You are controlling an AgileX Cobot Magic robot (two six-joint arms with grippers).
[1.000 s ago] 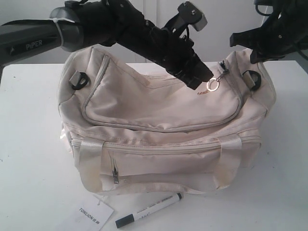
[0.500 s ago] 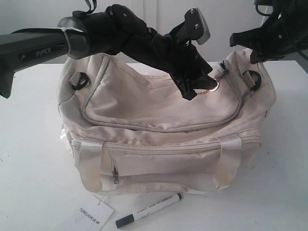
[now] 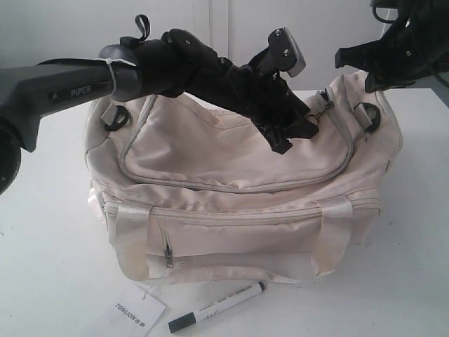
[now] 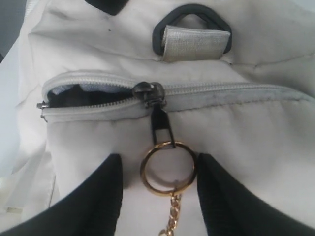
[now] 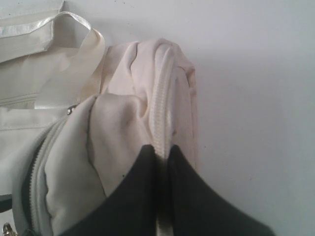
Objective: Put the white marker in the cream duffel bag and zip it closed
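Slim white marker (image 3: 217, 307) with a dark blue-black cap lies flat on the white desk (image 3: 49, 232), in front of the soft cream duffel bag (image 3: 238, 189) and outside it. Its long axis runs on a slant: the capped end points toward the near left, and the bare end points toward the far right, stopping just short of the bag's bottom edge. A white square paper tag (image 3: 133, 314) lies just beside the capped end, apart from it. From where I stand, the marker has open desk along its near side and past its right end, while the bag's front wall hems it in behind. Wide strips of desk show on both sides of the bag.

The left tool (image 4: 158, 157) hangs over the bag's top with its two black fingers spread open, one on each side of the gold ring zipper pull (image 4: 143, 169). One pad looks to touch the ring's rim and the other stands clear, so nothing is clamped. The ring hangs by a dark tab from the dark slider (image 4: 150, 92) on the grey-edged zipper. On one side of the slider a short stretch gapes, dark inside; on the other side the teeth are shut.

The right tool (image 5: 160, 147) is at the bag's right end, its fingers pressed together on a raised ridge of cream seam.
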